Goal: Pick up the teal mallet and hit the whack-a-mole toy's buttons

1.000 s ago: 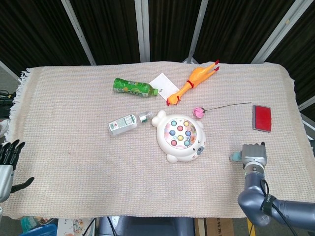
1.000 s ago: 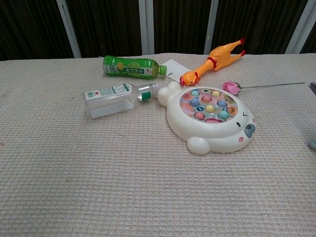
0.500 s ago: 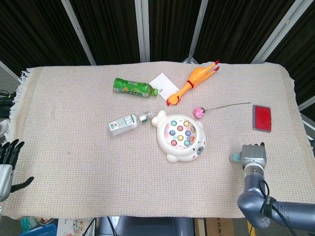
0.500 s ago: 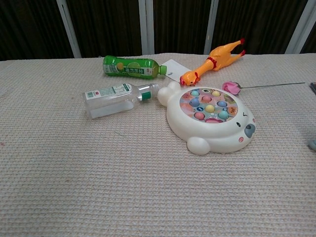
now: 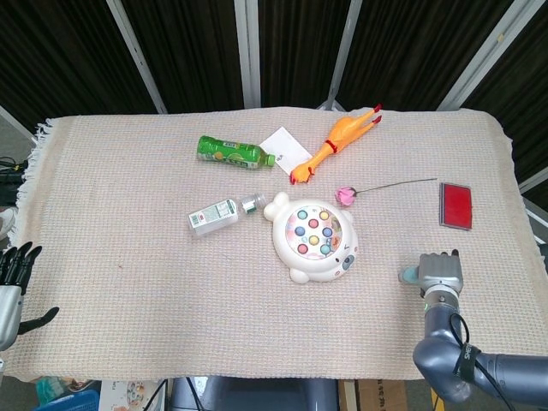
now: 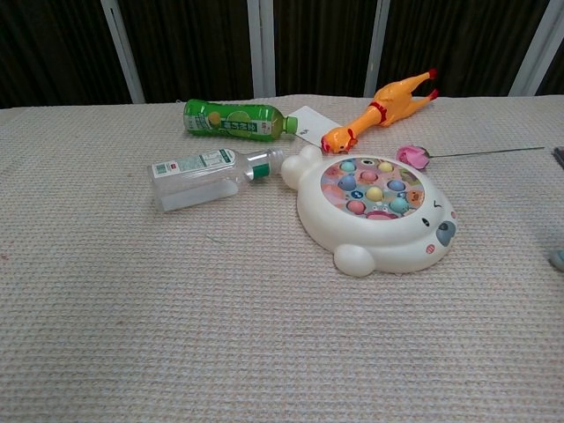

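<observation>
Right hand (image 5: 440,271) has slid slightly back toward the near tabletop edge; nothing else moved. Its fingers sit over the teal mallet (image 5: 409,275), whose head pokes out just left of them; can't tell if they're clamped on it. Whack-a-mole toy (image 5: 313,237) sits well left of those fingers. Left hand (image 5: 14,276) is over the tabletop's left corner, fingers apart, holding nothing.

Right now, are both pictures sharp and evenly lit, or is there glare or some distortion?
Head view: sharp and evenly lit, with soft short shadows; the woven cloth edges look slightly bowed. Chest view: the whack-a-mole toy is crisp, with a small highlight on its white shell; the teal mallet is cut off by the right border.
</observation>
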Robot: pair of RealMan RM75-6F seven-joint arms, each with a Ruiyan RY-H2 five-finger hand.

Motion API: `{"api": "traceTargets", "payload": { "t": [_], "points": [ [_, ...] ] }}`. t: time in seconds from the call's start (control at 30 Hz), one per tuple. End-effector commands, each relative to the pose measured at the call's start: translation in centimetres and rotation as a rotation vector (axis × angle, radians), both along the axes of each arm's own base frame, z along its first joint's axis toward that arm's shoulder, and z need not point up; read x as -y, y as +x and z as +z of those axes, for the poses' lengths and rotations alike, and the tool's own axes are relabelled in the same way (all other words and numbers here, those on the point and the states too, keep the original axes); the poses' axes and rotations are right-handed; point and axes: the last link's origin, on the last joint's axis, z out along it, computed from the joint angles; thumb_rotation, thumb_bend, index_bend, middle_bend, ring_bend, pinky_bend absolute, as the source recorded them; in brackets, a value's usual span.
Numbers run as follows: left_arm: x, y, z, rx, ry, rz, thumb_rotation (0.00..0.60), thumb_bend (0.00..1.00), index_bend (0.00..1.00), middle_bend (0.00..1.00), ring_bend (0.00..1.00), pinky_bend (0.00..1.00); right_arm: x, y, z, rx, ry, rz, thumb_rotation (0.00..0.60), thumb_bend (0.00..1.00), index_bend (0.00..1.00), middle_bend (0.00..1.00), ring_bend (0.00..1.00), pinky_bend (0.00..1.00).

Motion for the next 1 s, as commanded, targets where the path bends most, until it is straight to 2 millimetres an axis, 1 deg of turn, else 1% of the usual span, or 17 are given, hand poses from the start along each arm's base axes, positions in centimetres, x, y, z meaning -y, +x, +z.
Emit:
{"api": "traceTargets", "payload": {
  "t": [0.03,0.57,1.0],
  "points": [
    [-0.01,0.00,-0.01,0.000,0.000,0.001,0.600,0.00,0.08,0.00,0.00,0.00,-0.06,0.02,0.01,0.002,-0.001,0.000,0.600,0.56,0.42,0.25,0.18,0.09],
    [-0.04,0.05,-0.07,-0.002,0.000,0.003,0.600,0.00,0.08,0.00,0.00,0.00,-0.22,0.34,0.40,0.003,-0.009,0.001,0.600,0.56,0.42,0.25,0.18,0.09],
    [-0.08,0.08,-0.14,-0.004,-0.003,0.004,0.600,0.00,0.08,0.00,0.00,0.00,0.08,0.61,0.65,0.018,-0.040,0.015,0.600,0.56,0.42,0.25,0.18,0.09]
  ]
}}
